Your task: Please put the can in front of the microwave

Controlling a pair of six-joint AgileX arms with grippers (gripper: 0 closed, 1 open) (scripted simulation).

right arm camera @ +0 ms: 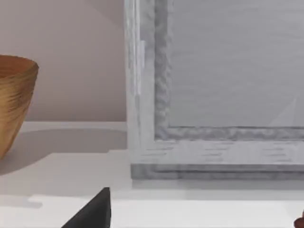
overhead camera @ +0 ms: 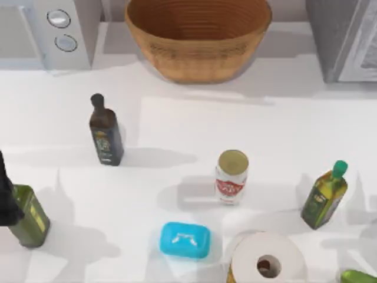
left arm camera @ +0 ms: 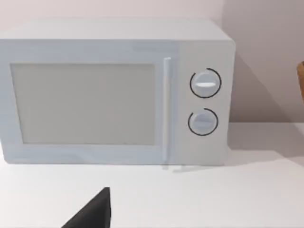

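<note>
The can [overhead camera: 231,177] stands upright right of the table's middle, with a dull gold top, a white body and a red label. The light grey microwave [overhead camera: 53,35] sits at the back left corner, its two round knobs facing forward. The left wrist view faces the microwave [left arm camera: 114,92] head on, and a dark part of my left gripper [left arm camera: 92,213] shows low in that picture, well short of it. A dark part of my right gripper [right arm camera: 92,213] shows before the darker grey appliance [right arm camera: 213,95]. Neither gripper is near the can.
A wicker basket [overhead camera: 197,41] stands at the back centre, the darker grey appliance [overhead camera: 344,38] at the back right. A dark bottle [overhead camera: 106,132], two olive-oil bottles [overhead camera: 26,215] [overhead camera: 324,197], a blue soap-like block [overhead camera: 184,240] and a paper roll [overhead camera: 268,259] surround the can.
</note>
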